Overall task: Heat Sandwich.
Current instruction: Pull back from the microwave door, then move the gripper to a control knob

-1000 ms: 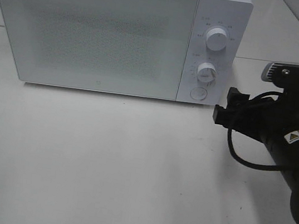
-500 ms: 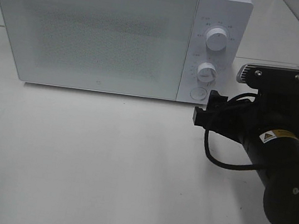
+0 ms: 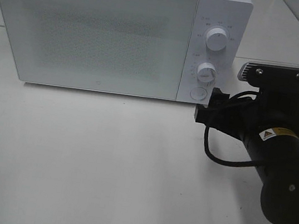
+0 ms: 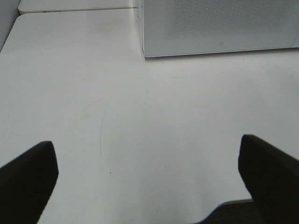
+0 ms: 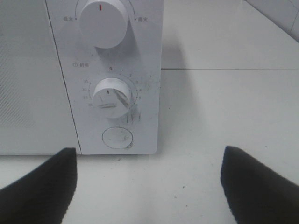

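Note:
The sandwich is out of view. The white microwave [image 3: 105,32] stands at the back of the table with its door shut; nothing shows through the frosted window. My right gripper [image 3: 205,106] hovers just in front of the control panel's lower corner, close to the round door button [image 3: 198,93]. In the right wrist view the right gripper [image 5: 147,186] is open and empty, facing the round button [image 5: 117,138] below the timer knob [image 5: 110,98]. My left gripper [image 4: 149,182] is open and empty over bare table, with the microwave [image 4: 219,23] ahead of it.
A second knob [image 3: 216,38] sits above the timer knob [image 3: 207,71]. The white table [image 3: 102,161] stretches in front of the microwave. A seam between table sections [image 5: 224,69] runs to the right of the microwave.
My right arm has swung left toward the microwave's control panel, bringing its gripper close to the round button. The microwave door stays shut.

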You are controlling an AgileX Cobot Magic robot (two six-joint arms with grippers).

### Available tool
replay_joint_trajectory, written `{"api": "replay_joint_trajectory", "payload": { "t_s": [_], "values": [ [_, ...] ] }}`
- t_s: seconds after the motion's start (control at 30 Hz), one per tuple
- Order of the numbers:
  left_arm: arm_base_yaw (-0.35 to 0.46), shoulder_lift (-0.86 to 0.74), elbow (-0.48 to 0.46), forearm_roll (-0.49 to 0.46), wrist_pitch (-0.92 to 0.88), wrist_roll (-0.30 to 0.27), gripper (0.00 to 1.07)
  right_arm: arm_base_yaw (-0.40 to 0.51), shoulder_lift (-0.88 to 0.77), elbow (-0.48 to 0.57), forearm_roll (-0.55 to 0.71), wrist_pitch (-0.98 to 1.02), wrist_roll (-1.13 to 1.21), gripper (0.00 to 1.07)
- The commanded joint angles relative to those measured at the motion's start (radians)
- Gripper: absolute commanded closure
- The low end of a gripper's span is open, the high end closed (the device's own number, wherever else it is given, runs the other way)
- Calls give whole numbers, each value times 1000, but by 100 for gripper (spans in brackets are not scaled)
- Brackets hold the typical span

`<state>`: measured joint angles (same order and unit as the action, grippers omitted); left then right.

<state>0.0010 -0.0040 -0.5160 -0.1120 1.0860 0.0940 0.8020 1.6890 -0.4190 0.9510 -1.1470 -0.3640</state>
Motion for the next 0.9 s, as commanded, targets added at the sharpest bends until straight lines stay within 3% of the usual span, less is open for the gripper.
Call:
{"api": "replay_joint_trajectory", "payload": {
  "t_s": [0.03,0.3,0.9],
  "values": [
    [-1,-17,-1,-3,-10,-6,9,-9,27,-27,-5,-39,-2,31],
    [-1,-17,-1,-3,-10,-6,9,-9,114,-117,-9,-43,-2,31],
    [-1,-17,-1,-3,-10,-6,9,-125,263,-270,-166,2,98,31]
  ]
}}
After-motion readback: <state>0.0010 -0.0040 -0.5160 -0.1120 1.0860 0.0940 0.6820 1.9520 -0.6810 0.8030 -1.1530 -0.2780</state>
